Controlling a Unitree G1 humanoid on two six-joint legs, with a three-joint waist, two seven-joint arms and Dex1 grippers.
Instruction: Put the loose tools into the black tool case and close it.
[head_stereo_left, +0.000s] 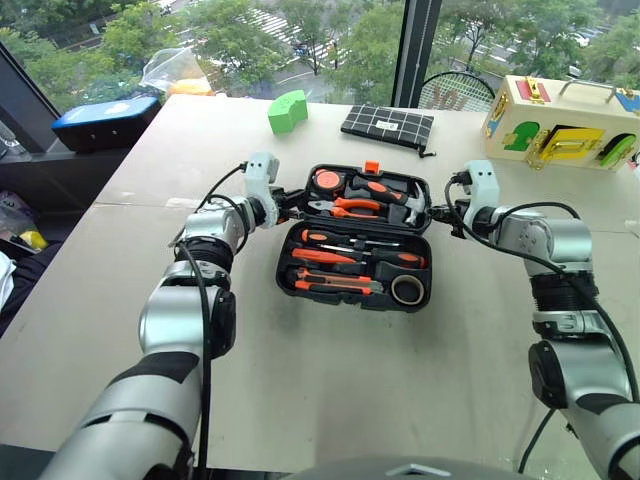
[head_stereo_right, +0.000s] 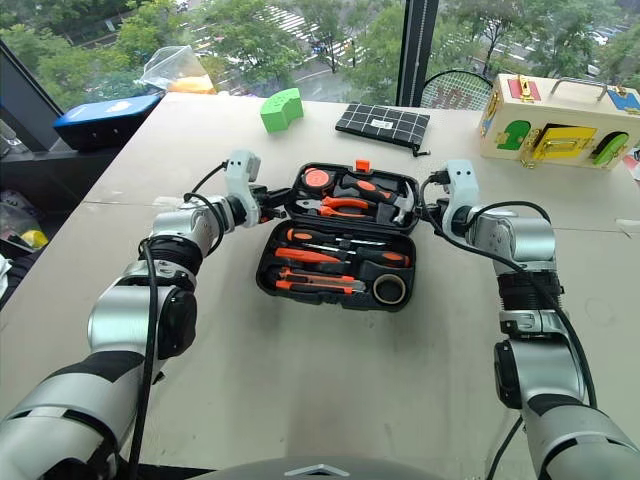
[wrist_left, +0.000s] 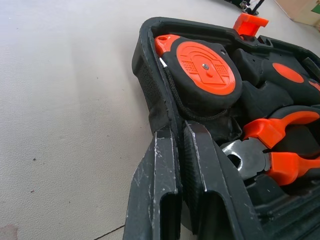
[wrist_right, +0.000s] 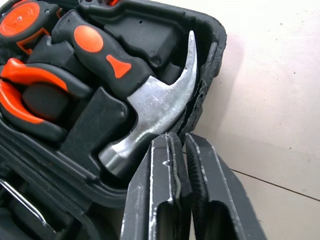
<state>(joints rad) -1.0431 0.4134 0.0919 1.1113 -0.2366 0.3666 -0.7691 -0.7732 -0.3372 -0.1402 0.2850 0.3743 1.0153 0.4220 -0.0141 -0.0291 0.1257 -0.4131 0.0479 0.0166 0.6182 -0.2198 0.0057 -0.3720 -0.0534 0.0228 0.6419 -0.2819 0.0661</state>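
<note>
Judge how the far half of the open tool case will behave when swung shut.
Far half of the black tool case looks rigid moulded plastic, so likely pivots stiffly. Hammer and pliers probably make it heavy; they could slip from their slots.

- A green block (head_stereo_left: 288, 110) sits on the bench (head_stereo_left: 330, 390) in the upper middle of the frame.
- A flat black pouch with a white grid (head_stereo_left: 388, 126) lies to the right of the block.
- A wooden box with coloured shapes and latches (head_stereo_left: 563, 123) stands at the upper right.
- A dark box with a blue lid (head_stereo_left: 106, 121) rests at the upper left, off the bench edge.
- A clear plastic bag (head_stereo_left: 175, 70) lies just behind it.
</note>
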